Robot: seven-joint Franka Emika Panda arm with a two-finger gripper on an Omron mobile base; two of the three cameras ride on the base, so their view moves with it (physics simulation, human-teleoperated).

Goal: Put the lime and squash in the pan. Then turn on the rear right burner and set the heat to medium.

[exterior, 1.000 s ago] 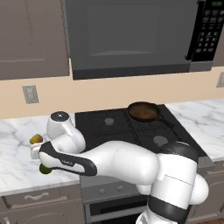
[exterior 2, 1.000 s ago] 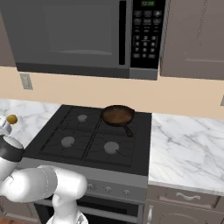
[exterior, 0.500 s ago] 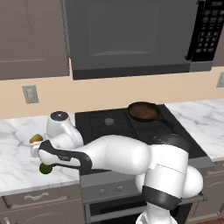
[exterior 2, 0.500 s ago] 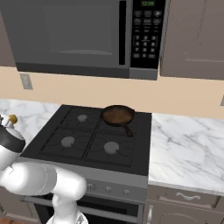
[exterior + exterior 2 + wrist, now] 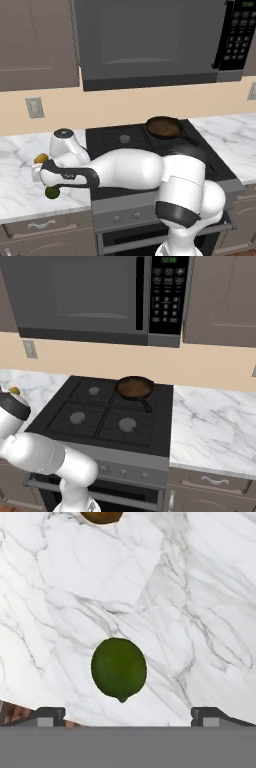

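The dark green lime (image 5: 119, 669) lies on the white marble counter (image 5: 200, 612), a little beyond and between my two fingertips. My gripper (image 5: 127, 716) is open with nothing in it. From the left base view the hand (image 5: 46, 183) hangs just over the lime (image 5: 51, 192) at the counter's front left. The yellow-orange squash (image 5: 41, 158) (image 5: 101, 516) (image 5: 14, 390) rests on the counter a little behind the lime. The dark brown pan (image 5: 163, 127) (image 5: 135, 387) sits on the stove's rear right grate, handle toward the front right, hiding that burner.
The black stove (image 5: 65, 406) shows three grey burner caps, and a row of knobs (image 5: 122, 472) runs along its front panel. A microwave (image 5: 150, 40) hangs over the stove. My arm's bulky white links (image 5: 130, 170) stretch across the stove's front left.
The arm's links have shifted slightly while the hand stays over the lime. Lime, squash and pan lie where they were.
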